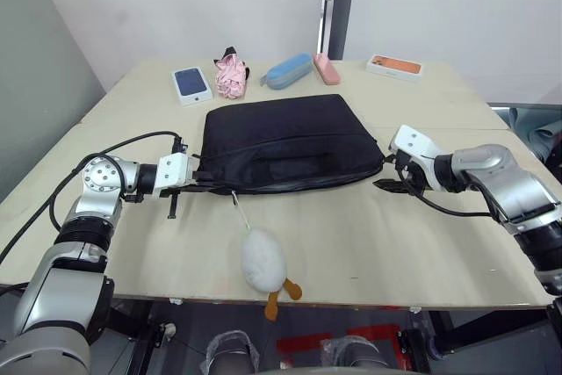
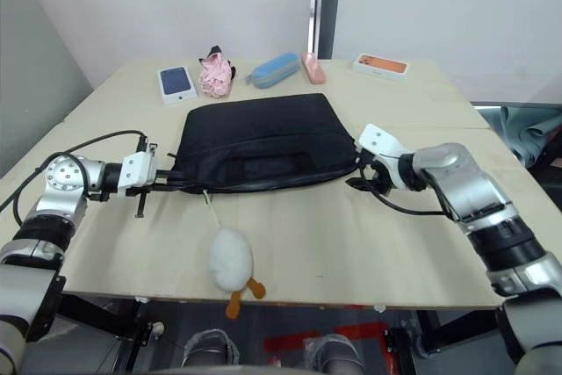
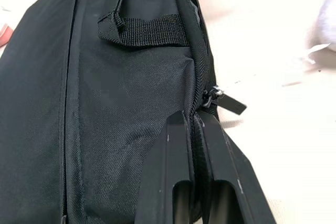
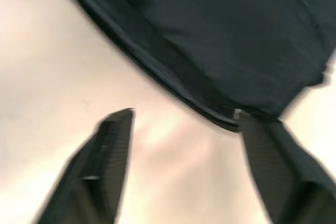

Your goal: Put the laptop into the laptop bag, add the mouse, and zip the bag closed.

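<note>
1. While we look from the near edge of the pale wooden table [image 1: 421,252] outward, we first meet the white plush duck charm with orange feet [image 1: 264,262], lying at that edge and tied by a thin cord to the bag beyond it.
2. We find the large black fabric laptop bag [image 1: 285,140] lying flat at mid-table, its strap handle [image 3: 144,30] flat against the side and its zipper pull [image 3: 223,100] at the left corner.
3. We see the left gripper [image 3: 195,124] at that corner, its two black fingers pressed together and clamped on the bag's zippered edge just beside the pull.
4. We see the right gripper [image 4: 184,114] at the bag's right end, its fingers spread wide; one fingertip [image 4: 247,121] touches the bag's corner seam, the other lies over bare table.
5. Along the far side we note a dark-screened phone box [image 1: 191,84], a pink bundled cloth [image 1: 232,75], a blue oblong case [image 1: 288,70], a pink case [image 1: 326,68] and an orange-topped box [image 1: 395,66].
</note>
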